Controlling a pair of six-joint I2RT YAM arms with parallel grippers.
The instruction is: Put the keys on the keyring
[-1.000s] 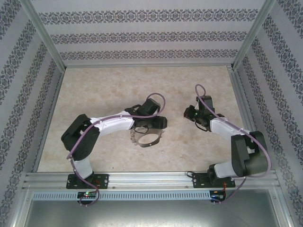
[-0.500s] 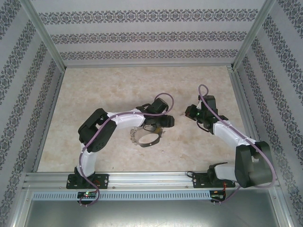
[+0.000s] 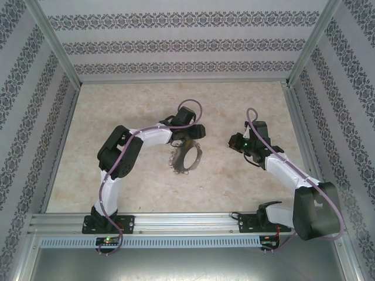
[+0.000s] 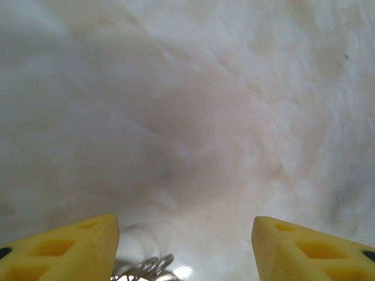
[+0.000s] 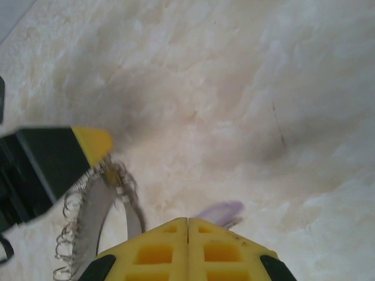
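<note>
The keyring (image 3: pixel 186 159), a thin grey hoop strung with small silvery pieces, lies near the table's middle. My left gripper (image 3: pixel 187 145) spans it from above, jaws part open at its rim. One yellow fingertip (image 5: pixel 94 142) sits on the hoop (image 5: pixel 94 216) in the right wrist view. A few of the silvery pieces (image 4: pixel 143 268) show between the left gripper's (image 4: pixel 184 246) fingers. To the right of the ring, my right gripper (image 3: pixel 232 140) is shut. A pale lilac key (image 5: pixel 221 212) sticks out past its closed tips (image 5: pixel 187 221).
The beige marbled table (image 3: pixel 135 111) is walled by patterned panels on three sides, with metal posts at the back corners. An aluminium rail (image 3: pixel 187 221) runs along the near edge where both arm bases sit.
The left arm has swung back, turning the keyring. The right gripper has shifted slightly, still shut.
</note>
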